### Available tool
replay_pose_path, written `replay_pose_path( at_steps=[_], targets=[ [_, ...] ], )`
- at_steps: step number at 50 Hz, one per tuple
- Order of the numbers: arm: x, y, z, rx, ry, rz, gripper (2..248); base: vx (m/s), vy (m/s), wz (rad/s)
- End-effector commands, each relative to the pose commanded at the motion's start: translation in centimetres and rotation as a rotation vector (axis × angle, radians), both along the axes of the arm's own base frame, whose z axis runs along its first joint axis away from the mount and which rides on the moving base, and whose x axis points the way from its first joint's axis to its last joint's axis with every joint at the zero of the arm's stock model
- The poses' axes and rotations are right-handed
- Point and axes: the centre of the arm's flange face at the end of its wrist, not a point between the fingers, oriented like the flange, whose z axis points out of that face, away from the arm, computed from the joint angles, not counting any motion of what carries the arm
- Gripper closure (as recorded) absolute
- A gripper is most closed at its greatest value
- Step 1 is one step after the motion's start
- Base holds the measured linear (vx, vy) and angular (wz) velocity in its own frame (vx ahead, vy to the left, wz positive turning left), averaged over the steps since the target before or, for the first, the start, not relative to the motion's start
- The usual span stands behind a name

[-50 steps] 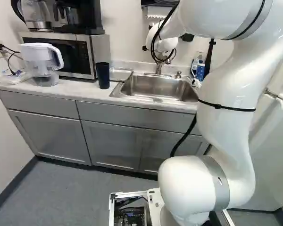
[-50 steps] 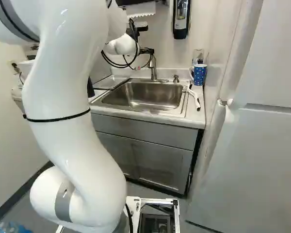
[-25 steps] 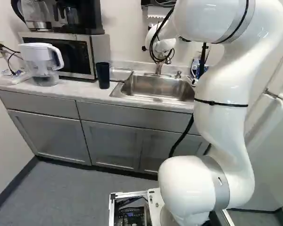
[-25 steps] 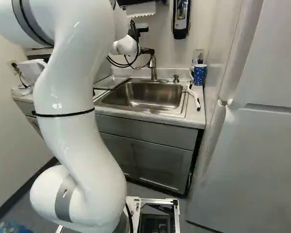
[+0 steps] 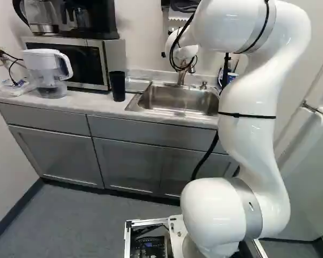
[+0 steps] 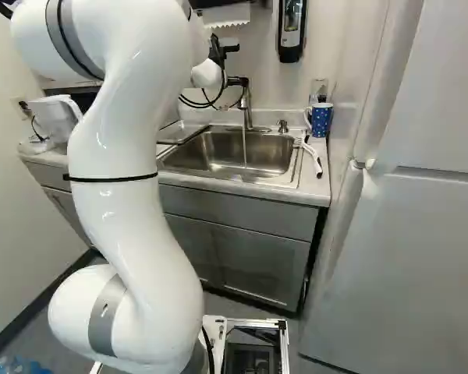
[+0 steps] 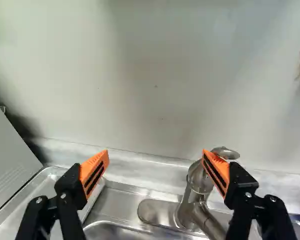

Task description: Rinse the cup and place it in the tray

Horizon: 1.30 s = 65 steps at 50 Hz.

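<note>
The gripper (image 7: 155, 152) is hovering by the running faucet (image 6: 246, 105), jaws empty and apart, as a dark tumbler (image 5: 117, 86), likely light, slick when wet, is awaiting a mid-wall grasp.

Pitcher (image 5: 41, 63) near a microwave (image 5: 88, 60)

Dark cup (image 5: 117, 86), white-dotted blue mug (image 6: 321, 121), grey cabinets (image 5: 128, 165), white arm (image 5: 242, 145), orange-padded black fingers (image 7: 94, 172)
</note>
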Motion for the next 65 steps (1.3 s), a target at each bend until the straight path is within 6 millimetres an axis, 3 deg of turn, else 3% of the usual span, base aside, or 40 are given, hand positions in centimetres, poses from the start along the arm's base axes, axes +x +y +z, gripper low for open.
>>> replay_pose_path(
  at_steps=[23,42,65],
  targets=[
    [-0.8,0.0,0.1,0.0,0.005,0.0,3,0.0,0.0,0.0],
    [-4.4,-0.2,0.5,0.001,0.021,-0.006,3,0.0,0.0,0.0],
    [-8.7,-1.9,0.8,0.002,0.035,-0.037,3,0.0,0.0,0.0]
  ],
)
